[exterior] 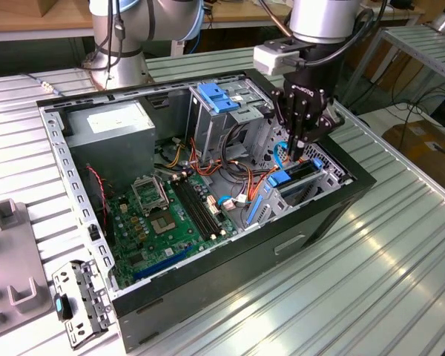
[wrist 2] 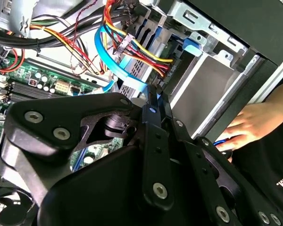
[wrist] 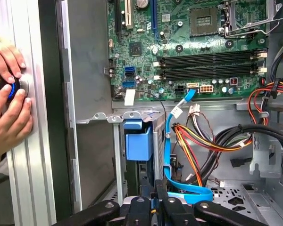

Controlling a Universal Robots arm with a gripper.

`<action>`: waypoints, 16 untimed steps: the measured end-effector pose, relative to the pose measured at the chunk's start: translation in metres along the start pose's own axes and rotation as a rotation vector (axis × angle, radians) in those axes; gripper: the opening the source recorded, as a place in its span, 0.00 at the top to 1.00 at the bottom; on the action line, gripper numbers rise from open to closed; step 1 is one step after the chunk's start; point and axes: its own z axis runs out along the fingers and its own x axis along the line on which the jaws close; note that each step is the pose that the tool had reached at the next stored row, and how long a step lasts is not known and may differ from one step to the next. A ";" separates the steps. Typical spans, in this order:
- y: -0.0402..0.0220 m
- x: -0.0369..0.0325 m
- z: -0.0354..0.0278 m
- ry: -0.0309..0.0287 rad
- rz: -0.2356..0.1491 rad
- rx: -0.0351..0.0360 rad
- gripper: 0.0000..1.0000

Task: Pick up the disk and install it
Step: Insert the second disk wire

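Your black multi-link gripper (exterior: 302, 148) hangs inside the open black computer case (exterior: 282, 245), fingers drawn together, directly above the blue-railed metal disk (exterior: 300, 180) standing on edge in the drive cage; actual grasp cannot be told.

A ribbed silver aluminium worktop (exterior: 400, 282) is stretching across the scene, a long wooden bench (exterior: 37, 18) is standing behind it, and brown cardboard boxes (exterior: 426, 144) are sitting on the floor.
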 end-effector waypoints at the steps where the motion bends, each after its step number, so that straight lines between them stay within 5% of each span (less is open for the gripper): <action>1: 0.0016 0.0003 0.0000 -0.0008 0.001 0.0028 0.84; 5: 0.0067 0.0017 -0.0001 -0.0052 0.006 0.0230 0.84; 7: 0.0069 0.0049 0.0009 -0.0266 0.010 0.0303 0.84; 16: 0.0085 0.0222 0.0066 -0.0690 0.018 0.0493 0.84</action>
